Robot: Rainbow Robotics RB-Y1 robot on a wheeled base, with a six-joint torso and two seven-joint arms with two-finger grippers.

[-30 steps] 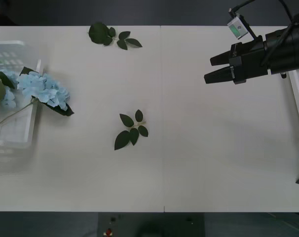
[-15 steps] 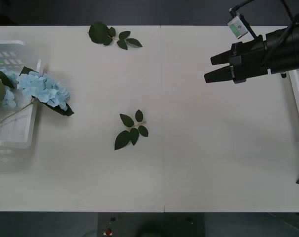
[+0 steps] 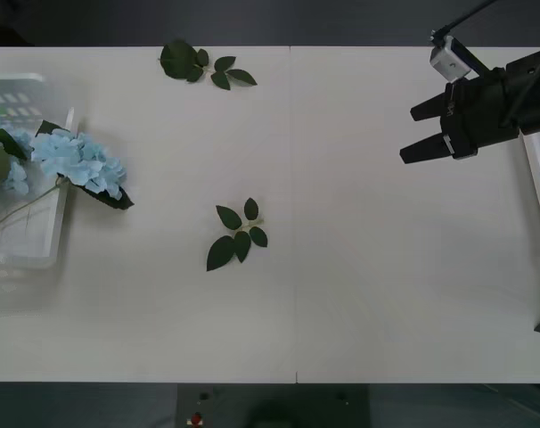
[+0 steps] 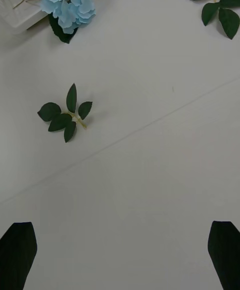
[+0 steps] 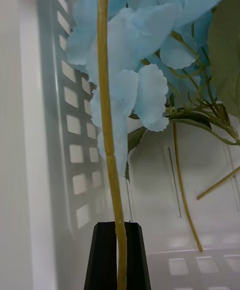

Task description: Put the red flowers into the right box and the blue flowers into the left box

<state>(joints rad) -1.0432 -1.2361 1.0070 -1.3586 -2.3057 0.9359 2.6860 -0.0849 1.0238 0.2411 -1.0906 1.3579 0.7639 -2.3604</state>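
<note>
Hovering over the far right part of the white table (image 3: 386,294), the right gripper (image 3: 411,134) has its two black fingers spread wide with nothing between them; in its wrist view the fingertips (image 4: 17,252) sit at the two corners with bare tabletop between. It points toward the robot's left, across the table.

Well apart from it, at the left edge, the left box (image 3: 25,254), a slotted translucent white crate, holds the blue flowers (image 3: 78,162). One pale blue head hangs over the crate's inner rim and rests partly on the table with a dark leaf beneath it, while its thin stem runs back into the crate. More blue petals lie inside near the far corner.

In the left wrist view the left gripper (image 5: 119,255) is inside the crate, its black fingers pressed together on a yellowish-green stem that rises straight up between them past the blue petals; the slotted wall stands just beside it.

A loose leaf sprig (image 3: 239,235) lies near the table's middle, between the two grippers, and another sprig (image 3: 201,64) lies at the far edge. The thin rim of the right box (image 3: 539,192) shows at the right edge, just beside the right gripper's wrist.
</note>
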